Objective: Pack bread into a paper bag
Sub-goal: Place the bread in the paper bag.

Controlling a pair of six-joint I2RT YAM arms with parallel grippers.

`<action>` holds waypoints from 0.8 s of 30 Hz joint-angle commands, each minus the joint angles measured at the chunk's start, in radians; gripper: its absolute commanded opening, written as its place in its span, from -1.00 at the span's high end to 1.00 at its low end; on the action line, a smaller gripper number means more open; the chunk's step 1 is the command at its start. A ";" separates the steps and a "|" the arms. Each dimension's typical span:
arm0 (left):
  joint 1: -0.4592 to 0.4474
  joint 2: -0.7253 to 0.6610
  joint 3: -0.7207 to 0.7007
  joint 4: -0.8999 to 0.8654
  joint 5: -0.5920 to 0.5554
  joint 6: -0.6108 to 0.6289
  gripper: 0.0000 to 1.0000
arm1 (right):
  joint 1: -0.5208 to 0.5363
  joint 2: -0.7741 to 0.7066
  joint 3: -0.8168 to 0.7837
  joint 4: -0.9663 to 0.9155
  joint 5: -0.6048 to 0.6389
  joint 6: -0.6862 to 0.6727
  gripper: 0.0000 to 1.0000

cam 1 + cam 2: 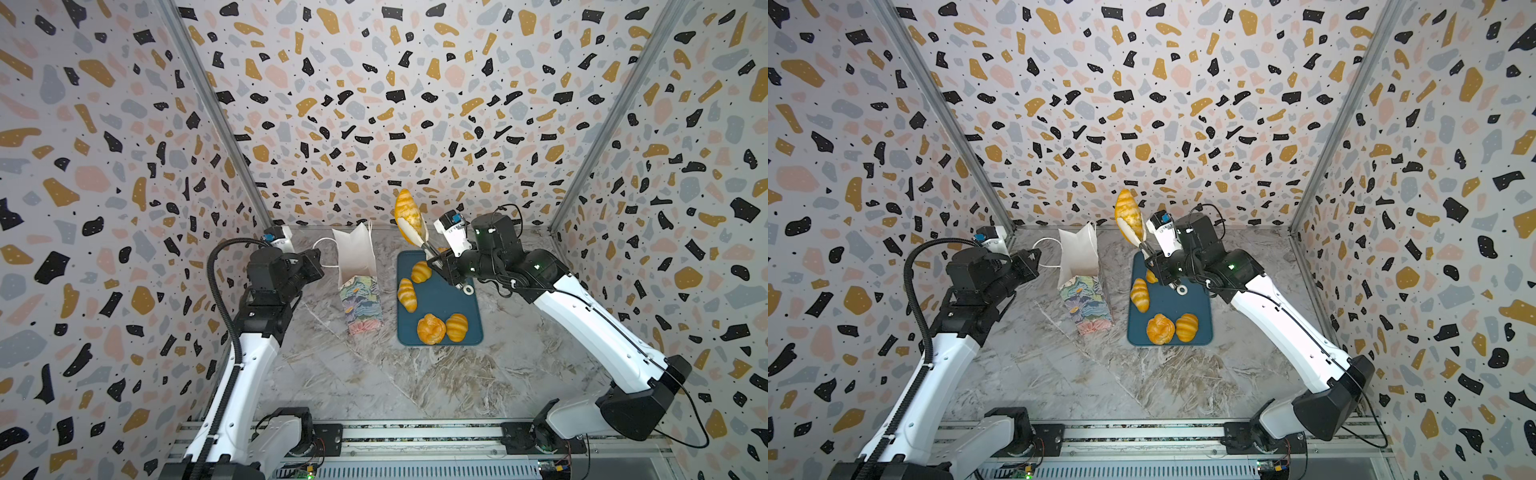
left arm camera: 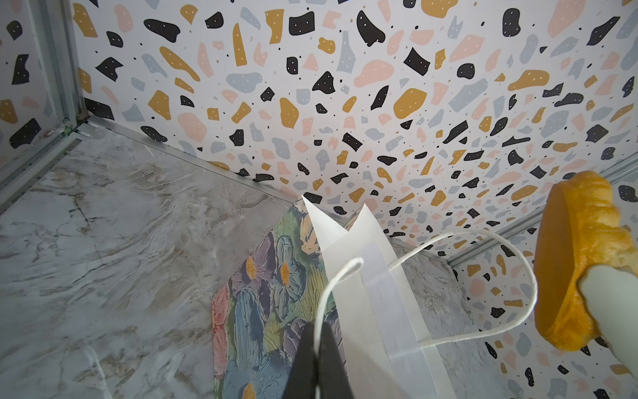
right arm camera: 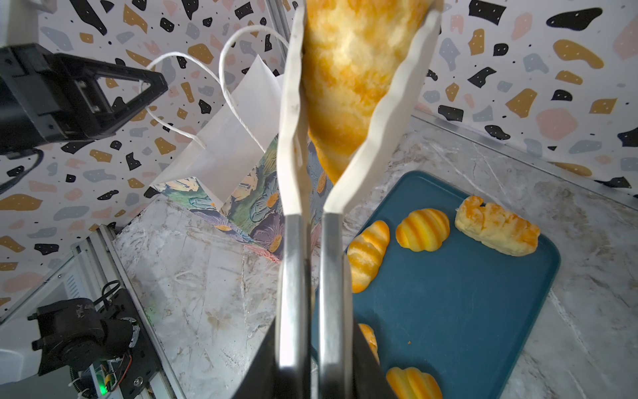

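Right gripper (image 1: 437,261) is clamped tight on a pair of tongs (image 3: 293,276). The 2 metal arms are squeezed nearly together, and the white tips pinch the big flat loaf (image 1: 409,216) at its lower end. The loaf is up in the air, standing on end and leaning a little, in the upper middle of the frame in both top views. It hangs above the far end of the tray (image 1: 440,303) and just right of the bag's open top, not touching the bag (image 1: 357,266).

Over to the left gripper (image 2: 316,331). Its black fingers are closed flat together with 1 white cord handle (image 2: 331,286) pinched between them. The second handle loops free.

The bag stands upright on the marble table (image 1: 374,382), middle of the frame. Its mouth is open, showing the white inside, with the flowered print lower down. The tray lies flat just beside it on the right.

On the tray there is 1 striped roll (image 1: 421,272) at the upper left, right by the gripper, and a longer roll (image 1: 407,294) below it. A round bun (image 1: 431,329) and a striped bun (image 1: 457,327) sit side by side, touching, at the lower edge. The right wrist view also shows a crumb-topped piece (image 3: 497,226) on the tray next to that striped roll. In the top views the gripper hides nearly all of it.
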 commanded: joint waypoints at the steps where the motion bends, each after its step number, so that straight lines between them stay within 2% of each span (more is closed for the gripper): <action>1: 0.003 -0.020 -0.007 0.006 0.004 0.006 1.00 | 0.023 0.004 0.071 0.044 0.011 0.004 0.64; 24: 0.003 -0.029 -0.001 -0.005 0.009 0.008 1.00 | 0.145 0.122 0.262 0.048 0.031 -0.005 0.67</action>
